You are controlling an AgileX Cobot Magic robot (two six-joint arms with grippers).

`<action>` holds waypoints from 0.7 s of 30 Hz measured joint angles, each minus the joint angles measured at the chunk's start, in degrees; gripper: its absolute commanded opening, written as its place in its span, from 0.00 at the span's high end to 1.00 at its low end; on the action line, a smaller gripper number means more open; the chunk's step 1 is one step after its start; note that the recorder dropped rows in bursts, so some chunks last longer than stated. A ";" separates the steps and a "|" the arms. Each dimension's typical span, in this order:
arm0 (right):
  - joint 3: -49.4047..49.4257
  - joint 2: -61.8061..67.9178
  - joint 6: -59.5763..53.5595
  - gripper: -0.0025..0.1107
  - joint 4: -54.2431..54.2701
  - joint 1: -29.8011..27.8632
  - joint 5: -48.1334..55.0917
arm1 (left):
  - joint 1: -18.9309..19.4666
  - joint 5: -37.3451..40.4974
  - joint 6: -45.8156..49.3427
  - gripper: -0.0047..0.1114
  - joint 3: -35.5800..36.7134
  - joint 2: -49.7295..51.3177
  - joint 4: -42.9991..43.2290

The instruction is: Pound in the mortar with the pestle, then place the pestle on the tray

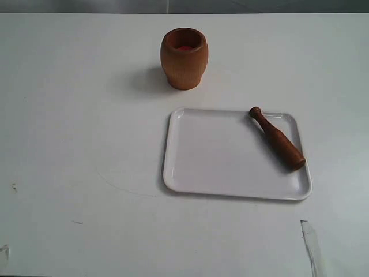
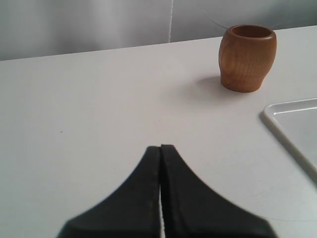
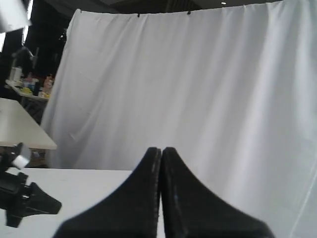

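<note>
The white table carries one tray, right of centre and near. One mortar stands upright beyond the tray's far left corner, apart from it, with something red inside. One pestle lies slantwise on the tray's right side, its knob toward the far edge and its thick end near the right rim.

Two grippers show. The left gripper is clenched on nothing, well above table height, left of the mortar. The right gripper is also clenched and empty, and faces a white curtain.

With the pestle on the tray, either pounding is done or it has not begun; I cannot tell which. If it has not begun, the next move calls for opening a gripper over the pestle's neck.
</note>
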 measured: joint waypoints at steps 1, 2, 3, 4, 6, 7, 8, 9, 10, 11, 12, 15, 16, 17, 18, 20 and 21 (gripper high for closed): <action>0.54 -0.77 1.78 0.98 0.00 0.44 -1.32 | 0.00 0.00 0.00 0.96 0.00 0.00 0.00; 0.63 -1.36 3.32 0.98 0.00 0.91 -2.89 | 0.00 0.00 0.00 0.96 0.00 0.00 0.00; 0.63 -1.48 4.27 0.98 0.00 0.99 -4.35 | 0.00 0.00 0.00 0.96 0.00 0.00 0.00; 0.63 -1.48 4.68 0.98 0.00 0.99 -5.41 | 0.00 0.00 0.00 0.96 0.00 0.00 0.00; 0.63 -1.48 5.08 0.98 -0.11 0.99 -6.05 | 0.00 0.00 0.00 0.96 0.00 0.00 0.00; 0.63 -1.48 6.28 0.98 -0.11 0.99 -6.56 | 0.00 0.00 0.00 0.96 0.00 0.00 0.00; 0.63 -1.48 7.47 0.98 -0.11 0.99 -6.84 | 0.00 0.00 0.00 0.96 0.00 0.00 0.00; 0.63 -1.48 7.75 0.98 -0.11 0.99 -6.95 | 0.00 0.00 0.00 0.96 0.00 0.00 0.00; 0.68 -1.48 7.74 0.98 -0.11 0.99 -6.82 | 0.00 0.00 0.00 0.96 0.00 0.00 0.00; 0.82 -1.48 7.48 0.98 -0.11 0.99 -6.15 | 0.00 0.00 0.00 0.96 0.00 0.00 0.00; 1.28 -1.48 7.35 0.98 -0.11 0.84 -5.38 | 0.00 0.00 0.00 0.96 0.00 0.00 0.00; 3.50 -1.51 7.10 0.98 -0.11 -2.31 -2.19 | 0.00 0.00 0.00 0.96 0.00 0.00 0.00; 4.61 -1.61 7.10 0.98 -0.11 -4.20 -1.36 | 0.00 0.00 0.00 0.96 0.00 0.00 0.00; 5.86 -1.61 7.10 0.98 -0.11 -6.23 -0.72 | 0.00 0.00 0.00 0.96 0.00 0.00 0.00; 6.90 -1.61 7.10 0.98 -0.11 -7.90 -0.14 | 0.00 0.00 0.00 0.96 0.00 0.00 0.00; 9.51 -1.61 7.10 0.98 -0.11 -11.78 1.77 | 0.00 0.00 0.00 0.96 0.00 0.00 0.00; 10.78 -1.61 7.10 0.98 -0.11 -13.17 2.67 | 0.00 0.00 0.00 0.96 0.00 0.00 0.00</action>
